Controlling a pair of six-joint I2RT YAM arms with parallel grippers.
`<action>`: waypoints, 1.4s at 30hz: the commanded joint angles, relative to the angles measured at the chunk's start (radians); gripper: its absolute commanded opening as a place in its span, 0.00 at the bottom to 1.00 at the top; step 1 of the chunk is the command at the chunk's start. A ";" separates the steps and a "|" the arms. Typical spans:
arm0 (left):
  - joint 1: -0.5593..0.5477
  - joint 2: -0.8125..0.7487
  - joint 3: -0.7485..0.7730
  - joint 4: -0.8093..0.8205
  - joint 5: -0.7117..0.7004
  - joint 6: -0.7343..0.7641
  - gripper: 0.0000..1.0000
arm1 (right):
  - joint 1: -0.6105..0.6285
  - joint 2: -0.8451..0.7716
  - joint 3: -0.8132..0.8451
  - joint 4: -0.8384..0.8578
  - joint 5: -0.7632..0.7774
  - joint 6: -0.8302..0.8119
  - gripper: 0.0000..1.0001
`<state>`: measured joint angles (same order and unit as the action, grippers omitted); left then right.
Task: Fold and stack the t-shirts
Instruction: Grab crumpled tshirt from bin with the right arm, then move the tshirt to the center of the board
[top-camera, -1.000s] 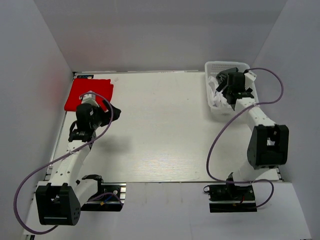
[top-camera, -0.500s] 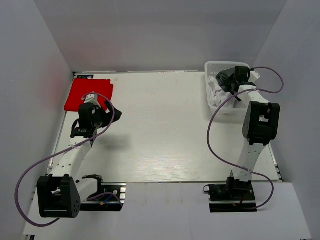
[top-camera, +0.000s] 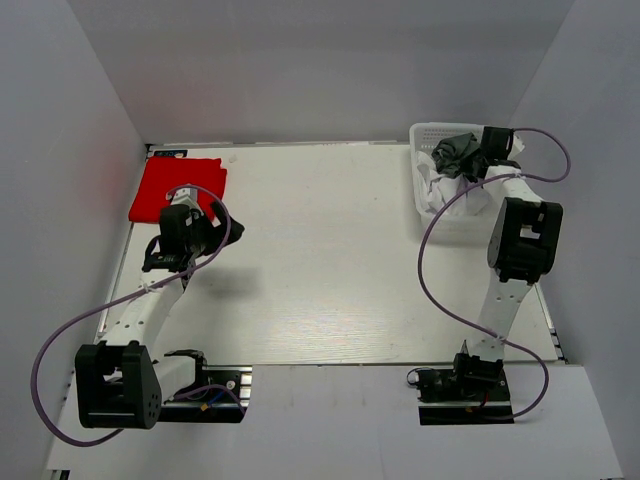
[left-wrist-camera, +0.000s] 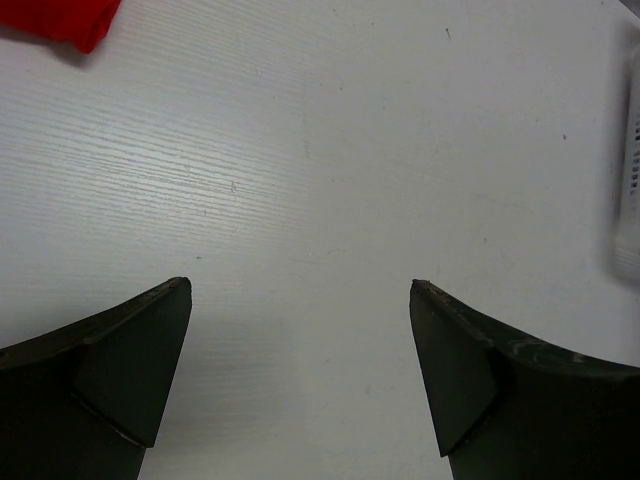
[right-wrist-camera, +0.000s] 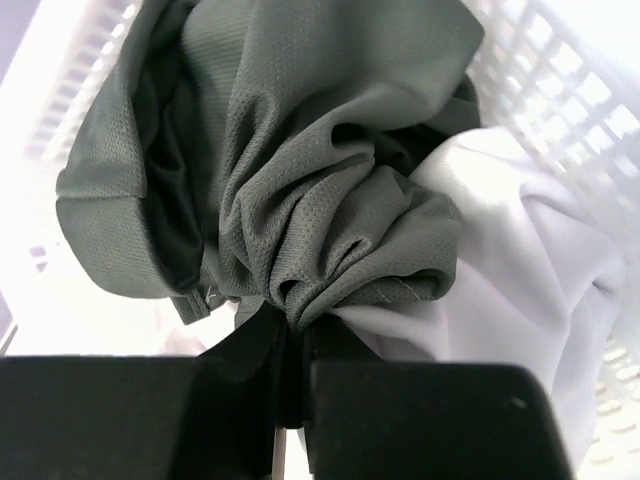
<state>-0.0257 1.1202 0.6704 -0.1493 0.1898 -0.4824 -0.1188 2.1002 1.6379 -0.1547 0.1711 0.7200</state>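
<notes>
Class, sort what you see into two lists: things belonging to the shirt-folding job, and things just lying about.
Job: grey shirt, white shirt, red shirt, right gripper.
Lying about: basket, table.

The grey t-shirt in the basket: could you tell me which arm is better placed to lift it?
Probably right: the right gripper is shut on the grey t-shirt in the basket; the left gripper is open, far away.
</notes>
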 joint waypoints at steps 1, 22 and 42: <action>0.001 -0.020 0.038 -0.004 -0.010 0.015 1.00 | -0.013 -0.072 -0.009 0.095 -0.132 -0.050 0.00; 0.001 -0.138 0.029 -0.029 0.039 -0.013 1.00 | 0.160 -0.445 0.548 -0.108 -0.720 -0.450 0.00; 0.001 -0.224 0.020 -0.091 -0.107 -0.079 1.00 | 0.583 -0.580 -0.272 0.113 -0.513 -0.608 0.00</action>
<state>-0.0257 0.9108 0.6708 -0.2283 0.1120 -0.5510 0.3958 1.5192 1.4776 -0.0689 -0.4782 0.1955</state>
